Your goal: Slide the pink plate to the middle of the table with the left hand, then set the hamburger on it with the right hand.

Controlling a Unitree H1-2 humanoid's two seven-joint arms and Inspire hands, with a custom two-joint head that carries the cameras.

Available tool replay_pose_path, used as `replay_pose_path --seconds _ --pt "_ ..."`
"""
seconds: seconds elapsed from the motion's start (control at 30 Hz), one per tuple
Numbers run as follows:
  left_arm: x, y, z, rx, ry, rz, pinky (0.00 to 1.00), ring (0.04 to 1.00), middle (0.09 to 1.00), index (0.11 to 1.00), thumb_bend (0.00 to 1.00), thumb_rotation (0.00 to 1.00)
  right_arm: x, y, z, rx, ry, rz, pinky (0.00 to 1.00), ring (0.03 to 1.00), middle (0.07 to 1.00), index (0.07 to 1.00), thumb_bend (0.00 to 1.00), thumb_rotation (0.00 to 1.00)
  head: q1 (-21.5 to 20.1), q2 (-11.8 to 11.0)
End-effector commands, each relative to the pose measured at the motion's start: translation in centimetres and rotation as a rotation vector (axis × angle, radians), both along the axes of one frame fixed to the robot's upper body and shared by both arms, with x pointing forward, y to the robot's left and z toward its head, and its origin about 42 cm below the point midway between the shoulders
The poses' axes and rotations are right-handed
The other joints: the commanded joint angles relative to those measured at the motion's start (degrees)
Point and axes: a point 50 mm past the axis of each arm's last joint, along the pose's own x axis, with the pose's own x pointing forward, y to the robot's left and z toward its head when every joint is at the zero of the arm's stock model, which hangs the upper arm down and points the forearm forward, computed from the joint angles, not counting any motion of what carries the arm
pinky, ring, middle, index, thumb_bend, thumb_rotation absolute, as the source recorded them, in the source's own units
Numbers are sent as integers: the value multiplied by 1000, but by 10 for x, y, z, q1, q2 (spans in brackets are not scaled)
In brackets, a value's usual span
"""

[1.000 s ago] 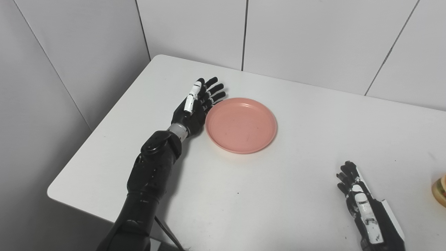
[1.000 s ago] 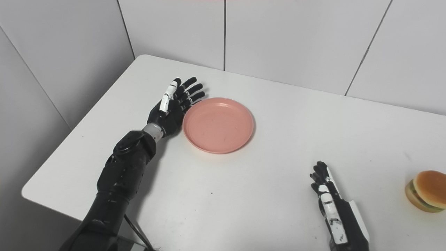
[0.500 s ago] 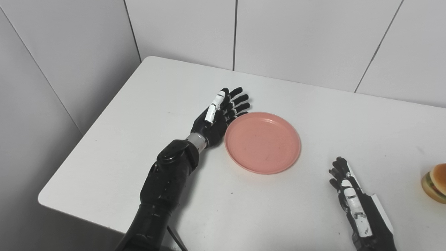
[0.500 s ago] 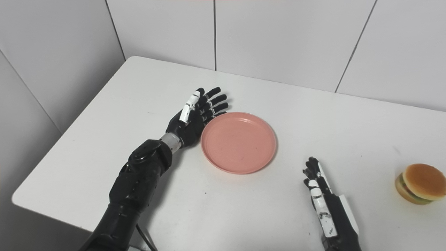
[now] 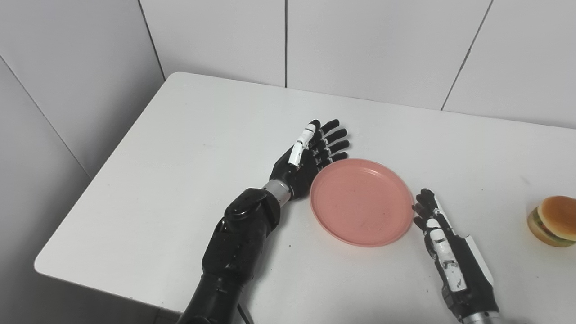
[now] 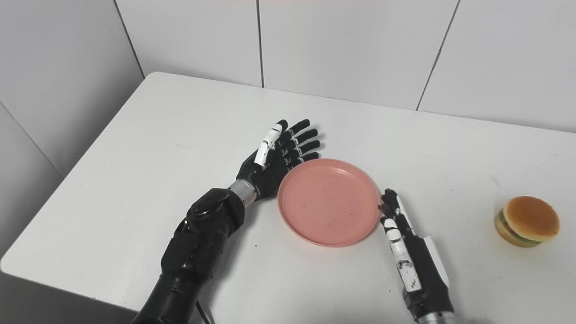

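The pink plate (image 5: 362,201) lay flat and empty on the white surface (image 5: 189,148), near its middle and a little toward the front edge. The left hand (image 5: 310,155) stood on its edge against the plate's left rim, its fingers (image 5: 335,135) stretched out and apart, holding nothing; the palm faced the plate and seemed to touch the rim. On the other side, the right hand (image 6: 405,238) lay low on the surface with its fingers straight and close together, also holding nothing, and its fingertips (image 6: 388,200) were just beside the plate's right rim; I could not tell if they touched it. The hamburger (image 6: 526,220) sat upright on the surface well apart from the plate, far to the right. White wall panels (image 5: 360,49) stood behind the surface.
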Motion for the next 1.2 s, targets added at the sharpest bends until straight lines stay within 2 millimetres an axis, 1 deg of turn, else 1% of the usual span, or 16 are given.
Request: replay_pose_path --seconds 0.0,0.23,0.33,0.43,0.47,0.5,0.53,0.6,0.67,0.73,0.77,0.8,0.83,0.97,1.03,1.17 --pt "-11 2 -24 34 101 -6 890 895 903 895 349 1000 -1 3 13 13 -62 2 1000 1000 1000 1000 130 1000 -4 1" --pt "-15 4 -28 31 105 -3 876 888 902 907 344 1000 -1 4 12 19 -64 -11 1000 1000 1000 1000 134 1000 -23 1" --pt "-17 6 -30 29 102 5 880 890 900 905 340 1000 -2 3 13 -5 -55 -33 1000 1000 1000 1000 138 1000 -40 5" --pt "-19 8 -30 22 97 15 895 894 898 901 344 1000 -3 1 16 -24 -44 -77 1000 1000 1000 1000 171 1000 -63 11" --pt "-20 8 -30 20 95 16 897 894 897 899 345 1000 -3 0 17 -28 -44 -86 1000 1000 1000 1000 182 1000 -63 11" --pt "-19 10 -31 20 94 18 898 894 897 898 346 1000 -2 -2 21 -43 -66 -96 1000 1000 1000 1000 186 1000 -77 13" --pt "-19 10 -31 21 93 20 897 893 896 900 348 1000 -1 -3 23 -54 -82 -101 1000 1000 1000 1000 200 1000 -77 13" --pt "-17 13 -32 19 93 22 896 893 898 904 352 1000 2 -6 30 -99 -146 -118 1000 1000 1000 1000 258 1000 -101 14" --pt "-16 14 -34 17 92 22 898 897 903 906 353 1000 5 -9 35 -147 -185 -139 990 997 1000 999 285 1000 -118 13" --pt "-14 16 -36 10 92 25 901 901 906 908 353 1000 8 -12 43 -210 -220 -167 978 993 1000 997 290 1000 -139 8" --pt "-13 18 -36 6 92 26 905 907 911 912 353 1000 9 -14 47 -239 -237 -180 953 982 993 987 280 1000 -139 8" --pt "-12 19 -37 -2 93 30 907 909 913 913 353 1000 11 -15 52 -272 -256 -196 944 979 991 984 277 1000 -150 5" --pt "-11 19 -37 -7 93 33 910 911 914 913 352 1000 12 -17 56 -293 -268 -207 953 981 988 982 267 1000 -150 5" --pt "-8 23 -39 -17 98 40 911 909 912 904 355 1000 17 -25 77 -304 -337 -263 964 969 970 964 262 1000 -183 -6" --pt "-8 24 -41 -18 98 41 907 905 908 901 353 1000 19 -28 84 -310 -370 -271 977 973 971 962 262 1000 -192 -9" --pt "-6 29 -45 -17 97 46 908 904 911 912 352 1000 25 -39 101 -331 -438 -310 953 970 974 963 327 1000 -219 -14"
